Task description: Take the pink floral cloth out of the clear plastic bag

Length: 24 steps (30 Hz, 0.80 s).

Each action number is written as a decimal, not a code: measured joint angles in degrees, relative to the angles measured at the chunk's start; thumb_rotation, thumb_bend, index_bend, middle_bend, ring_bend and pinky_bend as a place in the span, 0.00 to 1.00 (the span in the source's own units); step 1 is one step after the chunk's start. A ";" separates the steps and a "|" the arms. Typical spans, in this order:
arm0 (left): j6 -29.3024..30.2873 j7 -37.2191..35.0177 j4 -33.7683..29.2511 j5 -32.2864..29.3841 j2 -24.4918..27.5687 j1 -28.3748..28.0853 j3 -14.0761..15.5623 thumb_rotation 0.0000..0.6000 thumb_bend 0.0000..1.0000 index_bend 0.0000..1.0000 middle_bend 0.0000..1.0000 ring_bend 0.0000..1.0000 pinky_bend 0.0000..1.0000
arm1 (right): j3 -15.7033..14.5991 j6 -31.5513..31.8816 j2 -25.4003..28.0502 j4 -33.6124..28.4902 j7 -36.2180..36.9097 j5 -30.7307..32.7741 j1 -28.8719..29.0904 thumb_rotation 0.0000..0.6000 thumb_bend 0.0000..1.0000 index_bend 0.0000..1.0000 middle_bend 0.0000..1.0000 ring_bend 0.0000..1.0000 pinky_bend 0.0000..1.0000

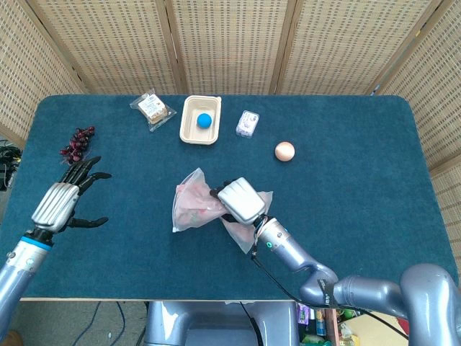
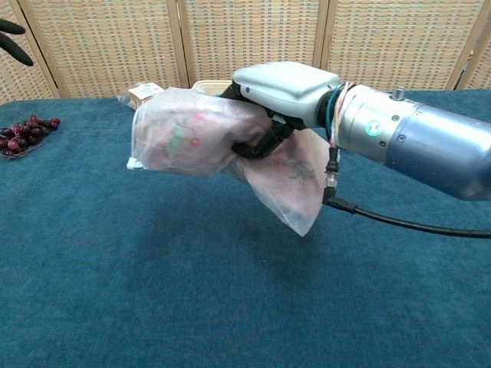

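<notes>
Head view: I'm holding the clear plastic bag in the right hand, fingers clenched around its middle, lifted off the blue surface. The pink floral cloth is bunched in the bag's left end, sticking out toward my left side; the tail of the bag, with cloth in it too, is hanging down on the near side of the hand. The bag's long axis is running roughly left to right. The left hand is hovering over the surface's left edge, fingers spread, holding nothing, well apart from the bag. Grapes, a wrapped snack, a tray with a blue ball, a small packet and an egg are sitting along the far side.

Chest view: the right hand is gripping the bag well above the surface; the cloth is filling the left bulge, still fully inside as far as I can tell. Only dark fingertips of the left hand are showing at the top-left corner.

My read: the bag's left end is pointing straight at the left hand, so that hand is the one to bring in. I can tell from the zip strip that the left end is the bag's mouth, so that's where I'm reaching.
</notes>
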 measured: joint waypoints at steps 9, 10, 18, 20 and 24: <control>-9.35 -2.88 4.66 -3.38 -6.40 -9.49 -2.79 1.00 0.05 0.39 0.00 0.00 0.00 | 2.16 -0.14 -5.23 4.09 -1.79 0.81 2.44 1.00 0.75 0.53 0.66 0.57 0.65; -9.68 -1.98 4.72 -4.08 -6.84 -9.95 -2.96 1.00 0.05 0.39 0.00 0.00 0.00 | 2.18 -0.27 -5.39 4.31 -1.94 0.93 2.51 1.00 0.75 0.53 0.66 0.57 0.65; -12.45 2.52 3.56 -8.59 -8.48 -12.77 -3.42 1.00 0.05 0.40 0.00 0.00 0.00 | 2.47 -0.40 -5.96 4.91 -2.22 1.24 2.62 1.00 0.75 0.53 0.66 0.57 0.65; -12.66 3.68 2.95 -9.20 -8.69 -13.22 -3.33 1.00 0.05 0.40 0.00 0.00 0.00 | 2.59 -0.40 -6.01 4.90 -2.23 1.38 2.61 1.00 0.75 0.53 0.66 0.57 0.65; -12.99 5.32 2.15 -10.65 -9.42 -14.08 -3.34 1.00 0.05 0.42 0.00 0.00 0.00 | 2.70 -0.41 -6.05 4.72 -2.39 1.57 2.57 1.00 0.75 0.53 0.66 0.57 0.65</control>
